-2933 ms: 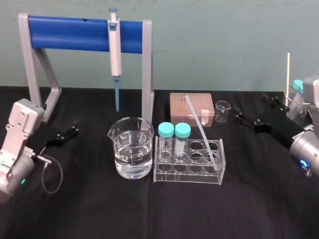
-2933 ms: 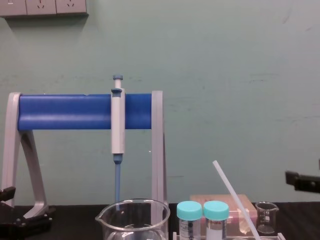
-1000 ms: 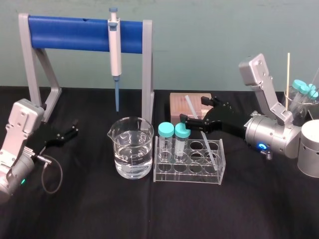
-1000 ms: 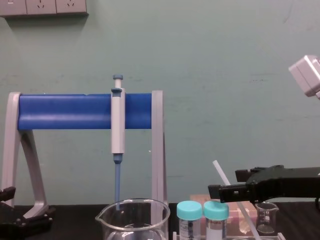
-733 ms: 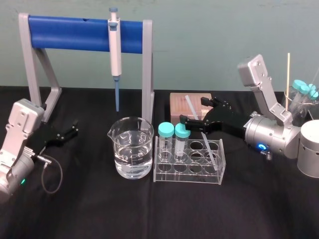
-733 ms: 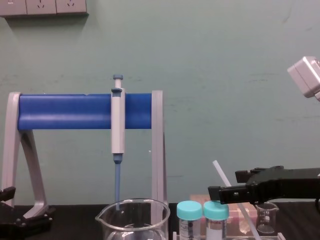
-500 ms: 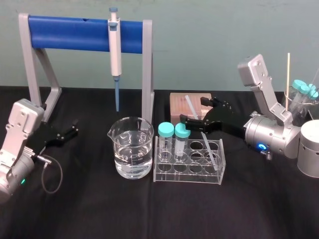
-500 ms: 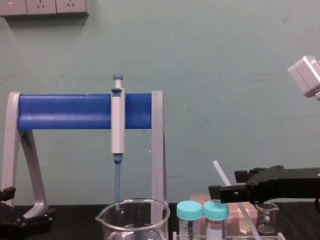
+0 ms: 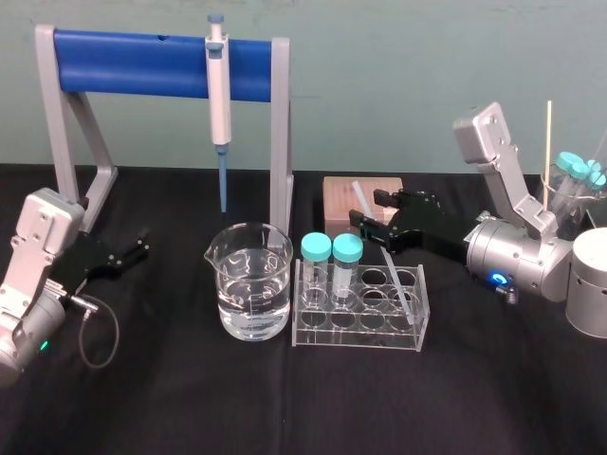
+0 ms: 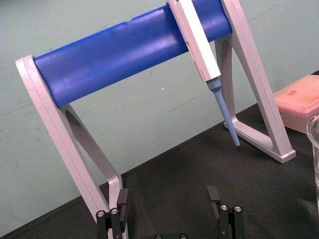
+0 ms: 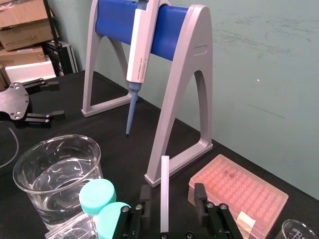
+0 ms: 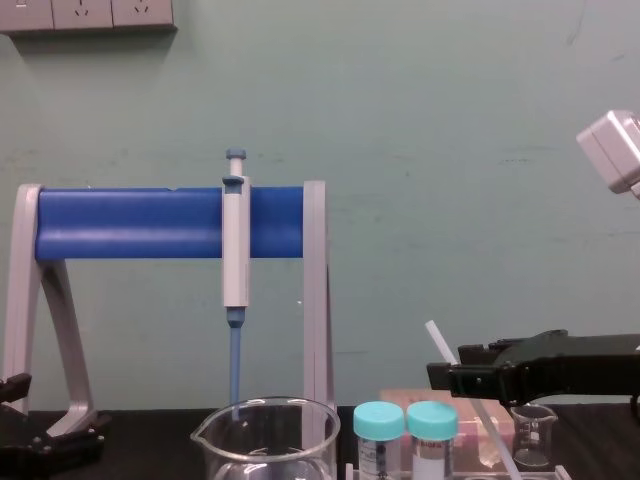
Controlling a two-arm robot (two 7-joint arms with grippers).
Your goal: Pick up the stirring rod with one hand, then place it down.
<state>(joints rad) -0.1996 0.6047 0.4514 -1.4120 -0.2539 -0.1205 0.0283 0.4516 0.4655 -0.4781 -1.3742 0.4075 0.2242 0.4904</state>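
Two jaws of my right gripper (image 11: 172, 191) sat apart around the stirring rod (image 9: 395, 280), leaning in the tube rack (image 9: 360, 327); I figured it light, stiff, slick and brittle, so pinch gently up high, with the left gripper (image 9: 142, 245) parked open-fingered.

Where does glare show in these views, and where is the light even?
Head view: white glints on the beaker rim and water. Left wrist view: sheen along the blue bar. Chest view: even light on the wall, no hard shadows.
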